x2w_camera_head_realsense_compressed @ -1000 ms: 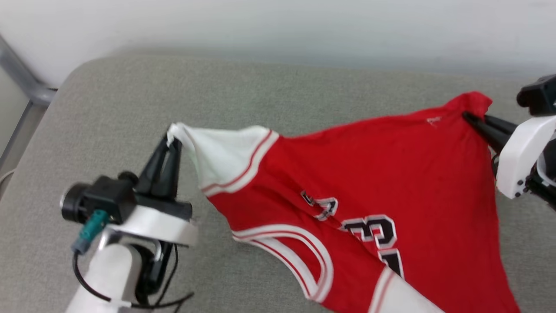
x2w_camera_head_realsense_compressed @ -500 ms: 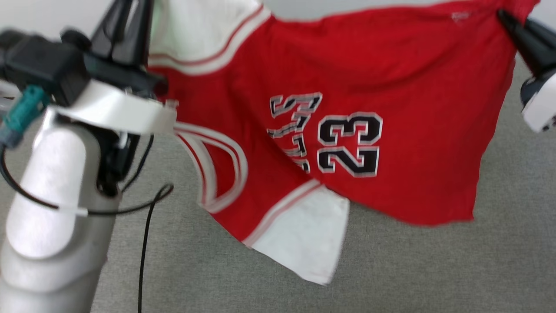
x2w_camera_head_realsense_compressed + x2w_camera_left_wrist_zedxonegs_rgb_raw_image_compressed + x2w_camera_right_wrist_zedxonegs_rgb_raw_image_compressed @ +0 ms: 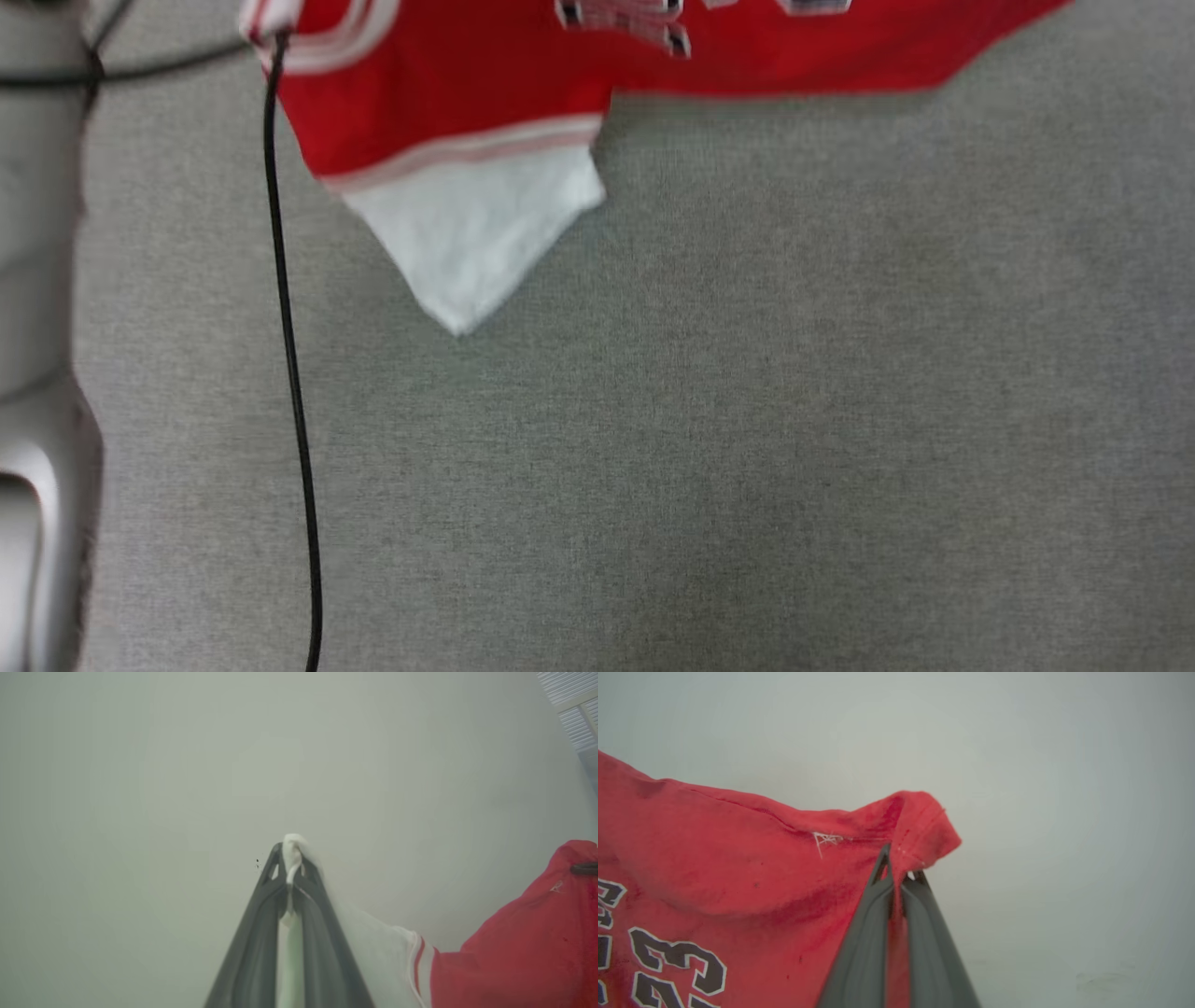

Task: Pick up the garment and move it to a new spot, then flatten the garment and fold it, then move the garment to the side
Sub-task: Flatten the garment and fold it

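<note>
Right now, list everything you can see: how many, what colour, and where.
garment: one, red with white sleeves and black numbers, hanging between the two grippers over the cushion
cushion: one, grey woven fabric, under the garment in the head view
wall: one, pale, behind the fingers in both wrist views
slatted panel: one, whitish, top right corner of the left wrist view
cable: one, black, running down the left side of the head view
forearm: one, pale, blurred, at the left edge of the head view
left gripper: one, dark, shut on a white sleeve tip
right gripper: one, dark, shut on a red hem corner
</note>
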Available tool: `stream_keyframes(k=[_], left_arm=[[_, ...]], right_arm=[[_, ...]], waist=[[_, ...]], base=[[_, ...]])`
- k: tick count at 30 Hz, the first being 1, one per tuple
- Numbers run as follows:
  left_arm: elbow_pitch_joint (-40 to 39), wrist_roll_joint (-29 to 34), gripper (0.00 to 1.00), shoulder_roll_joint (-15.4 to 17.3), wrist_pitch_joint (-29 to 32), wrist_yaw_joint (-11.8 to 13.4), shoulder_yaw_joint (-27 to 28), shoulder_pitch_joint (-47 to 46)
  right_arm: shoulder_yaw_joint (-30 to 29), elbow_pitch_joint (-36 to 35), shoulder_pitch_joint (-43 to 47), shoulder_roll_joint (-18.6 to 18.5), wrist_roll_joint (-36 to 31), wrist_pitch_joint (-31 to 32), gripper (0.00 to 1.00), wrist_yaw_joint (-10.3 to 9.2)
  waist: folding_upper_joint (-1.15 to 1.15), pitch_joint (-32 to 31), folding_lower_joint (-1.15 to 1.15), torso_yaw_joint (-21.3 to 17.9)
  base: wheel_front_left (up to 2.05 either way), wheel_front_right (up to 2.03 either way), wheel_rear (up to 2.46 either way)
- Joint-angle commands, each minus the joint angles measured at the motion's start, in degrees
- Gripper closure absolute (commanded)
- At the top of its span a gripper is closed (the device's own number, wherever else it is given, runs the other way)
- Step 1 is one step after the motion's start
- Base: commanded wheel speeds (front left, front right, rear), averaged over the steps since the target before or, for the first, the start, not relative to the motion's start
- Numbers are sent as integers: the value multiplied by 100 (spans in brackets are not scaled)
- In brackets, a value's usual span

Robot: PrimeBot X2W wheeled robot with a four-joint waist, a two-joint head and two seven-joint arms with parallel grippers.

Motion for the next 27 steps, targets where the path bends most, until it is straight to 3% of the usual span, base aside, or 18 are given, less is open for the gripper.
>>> stream_keyframes(k=[1, 8, 13, 20, 27], left_arm=[[272, 38, 100, 13, -58, -36, -51, -601], [1183, 45, 100, -41, -272, -73, -280, -2480], [1777, -47, 100, -55, -452, -77, -419, -3222], [2276, -241, 100, 61, -658, -80, -703, -3160], [2505, -608, 100, 178, -783, -81, -719, -2411]], right_arm=[[-92, 219, -514, 82, -133, -36, 100, -8], [-16, 876, -2113, 223, -609, -232, 100, -8], [150, 1480, -2956, 407, -769, -471, 100, -7], [600, 1997, -3189, 450, -654, -698, 100, -8], [1175, 2465, -2670, 512, -271, -1054, 100, -8]], waist=[[0, 413, -1, -30], [0, 911, -1, -28], [0, 1113, -1, -16], [0, 1310, -1, 27], [0, 1361, -1, 42]], base=[[0, 0, 0], [0, 0, 0], [0, 0, 0], [0, 0, 0], [0, 0, 0]])
